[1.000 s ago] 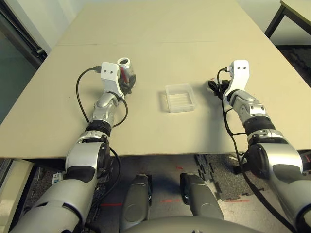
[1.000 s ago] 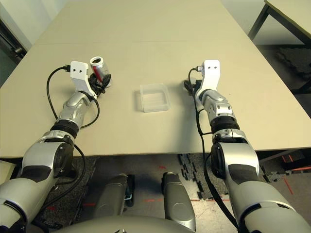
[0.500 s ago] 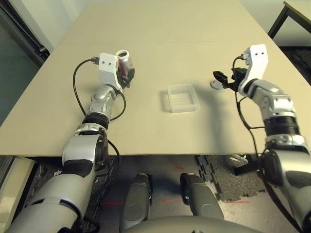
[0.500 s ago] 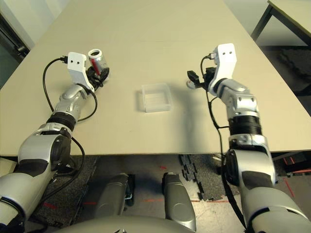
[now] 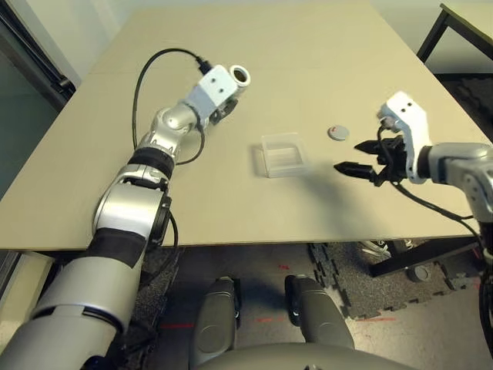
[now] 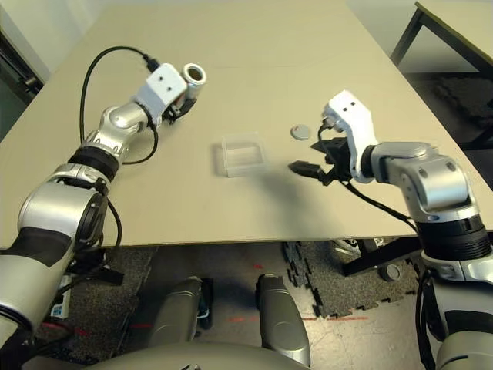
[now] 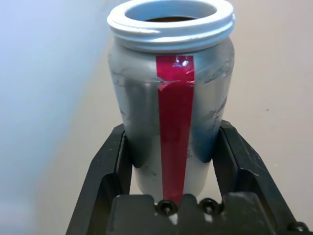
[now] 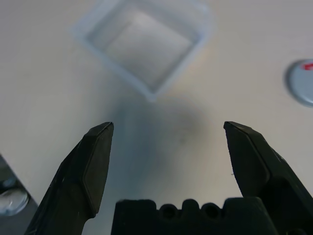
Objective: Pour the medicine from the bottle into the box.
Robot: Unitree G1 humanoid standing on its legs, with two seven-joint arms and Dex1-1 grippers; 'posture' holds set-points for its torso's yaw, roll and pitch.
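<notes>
bottle (image 7: 171, 112): light, rigid, smooth — clamped low on its body by the left gripper (image 7: 171, 166), uncapped
right gripper (image 8: 168, 137): spread wide, nothing grasped

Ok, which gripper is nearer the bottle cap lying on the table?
Right. The right gripper, open and empty, hovers just beside the cap, nearer the robot. The left gripper, shut on the bottle, is across the box.

The right pincer (image 8: 168, 147) hangs wide open above the surface (image 8: 44, 73), the box (image 8: 144, 46) beyond it, the cap (image 8: 302, 81) beside.
</notes>
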